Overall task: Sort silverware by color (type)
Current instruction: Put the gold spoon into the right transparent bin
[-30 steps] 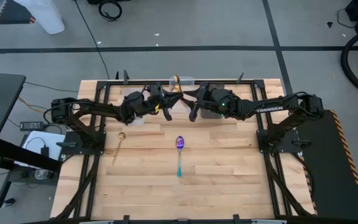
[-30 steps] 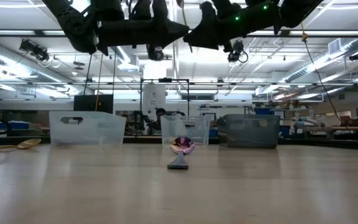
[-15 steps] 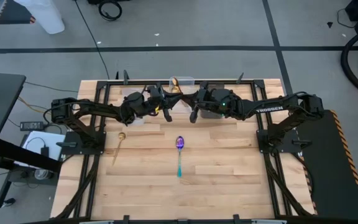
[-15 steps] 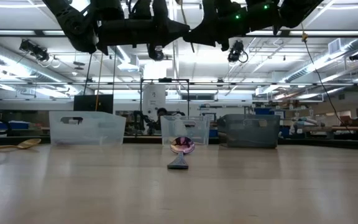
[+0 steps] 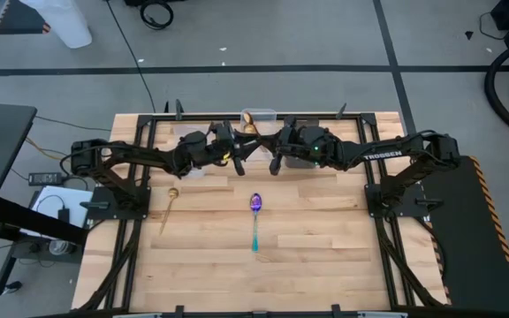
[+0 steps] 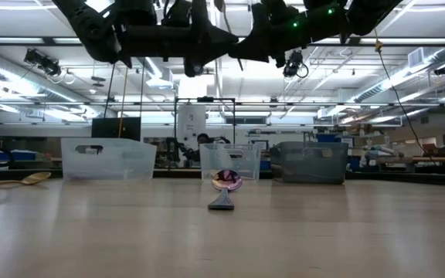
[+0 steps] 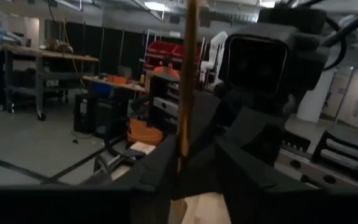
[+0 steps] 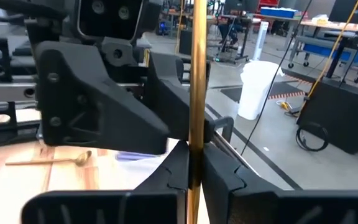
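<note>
Two grippers meet high over the table's [image 5: 325, 265] far middle, handing over a gold spoon [image 8: 197, 93]: right gripper [image 5: 273, 161] jaws are clenched on it, left gripper [image 5: 239, 161] jaws look released, so next comes lowering it into the middle clear bin [image 5: 259, 117].

My two arms are matte black, built of boxy angular links, the right one lettered TROSSEN in white along its forearm. A small green light glows on the right wrist housing, and thin dark cables trail along both arms.
</note>
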